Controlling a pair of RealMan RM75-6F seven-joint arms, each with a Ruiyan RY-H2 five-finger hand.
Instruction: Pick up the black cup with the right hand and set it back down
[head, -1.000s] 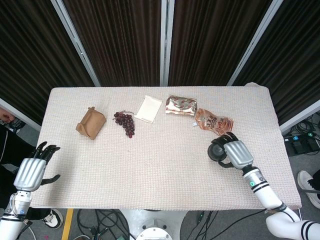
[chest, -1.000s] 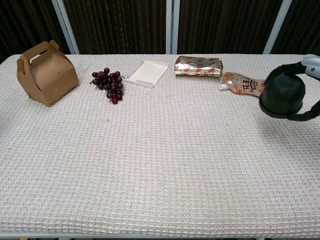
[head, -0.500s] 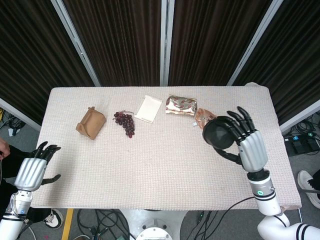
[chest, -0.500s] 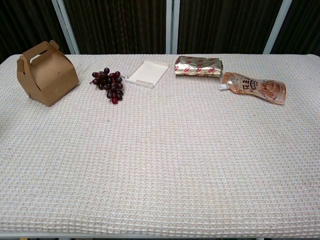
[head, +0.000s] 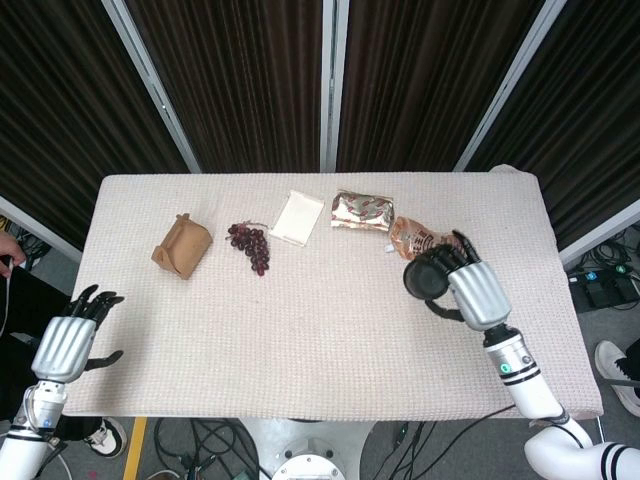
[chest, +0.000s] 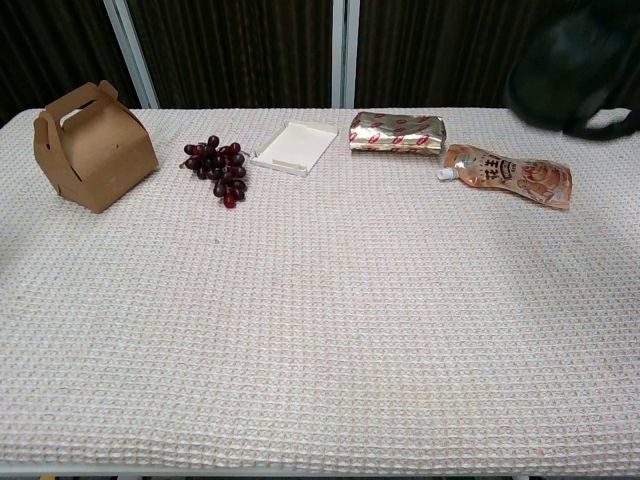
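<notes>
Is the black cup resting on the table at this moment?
No: in the chest view the black cup hangs clear above the table, and in the head view the right hand holds it.

In my chest view the black cup (chest: 572, 68) is a dark blur against the curtain, its top cut off by the upper edge. I can't make out my right hand (head: 474, 292) there beyond a dark finger. My left hand (head: 66, 340) never enters that view.

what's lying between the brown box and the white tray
A bunch of grapes lies between the box and the tray, plain in the chest view.
</notes>
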